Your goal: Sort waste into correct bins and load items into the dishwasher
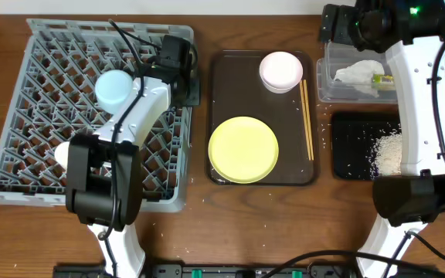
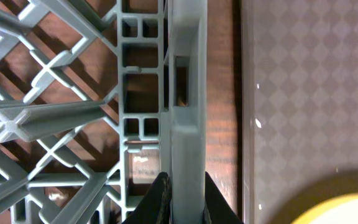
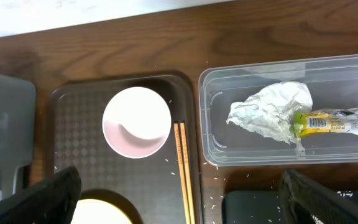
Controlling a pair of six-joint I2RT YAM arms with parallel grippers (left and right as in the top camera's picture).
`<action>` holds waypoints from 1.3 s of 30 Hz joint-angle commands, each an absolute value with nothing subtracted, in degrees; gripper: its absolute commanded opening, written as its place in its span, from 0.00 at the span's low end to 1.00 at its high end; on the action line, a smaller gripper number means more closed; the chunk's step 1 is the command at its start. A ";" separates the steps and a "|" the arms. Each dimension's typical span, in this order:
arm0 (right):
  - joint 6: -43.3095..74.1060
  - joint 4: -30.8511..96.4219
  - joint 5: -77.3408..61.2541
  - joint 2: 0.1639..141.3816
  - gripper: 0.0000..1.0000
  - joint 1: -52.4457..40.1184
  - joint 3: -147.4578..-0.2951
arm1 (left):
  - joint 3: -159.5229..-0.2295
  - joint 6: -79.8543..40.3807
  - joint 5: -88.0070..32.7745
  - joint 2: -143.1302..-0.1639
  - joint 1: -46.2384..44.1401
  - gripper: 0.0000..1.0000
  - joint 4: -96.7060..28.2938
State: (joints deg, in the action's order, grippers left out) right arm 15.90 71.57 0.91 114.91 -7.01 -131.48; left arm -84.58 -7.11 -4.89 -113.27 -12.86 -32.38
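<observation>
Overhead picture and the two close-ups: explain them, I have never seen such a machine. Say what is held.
Two robot arms work at a table. One camera looks down from above; one sits on each wrist. The grey dish rack holds a blue bowl. The brown tray carries a yellow plate, pink bowl and chopsticks. The clear tub holds a tissue and a wrapper; the black tray has rice. The left gripper pinches the rack's side wall; the right gripper is open, empty.
</observation>
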 commanded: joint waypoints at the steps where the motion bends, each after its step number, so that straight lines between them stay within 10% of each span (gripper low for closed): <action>1: 16.25 71.64 1.06 115.09 0.99 -7.53 -131.48 | -85.23 -7.29 -6.35 -114.37 -12.56 0.08 -29.21; 27: 16.25 71.61 1.06 115.09 0.99 -6.87 -131.46 | -85.25 -7.31 -6.37 -112.01 -12.56 0.13 -30.39; 30: 16.25 71.64 1.06 115.09 0.99 -7.31 -131.48 | -85.25 -7.31 -6.37 -111.94 -12.56 0.43 -31.33; 39: 16.25 71.61 1.06 115.09 0.99 -7.79 -131.46 | -85.47 -7.33 -6.37 -104.49 -12.56 0.64 -30.81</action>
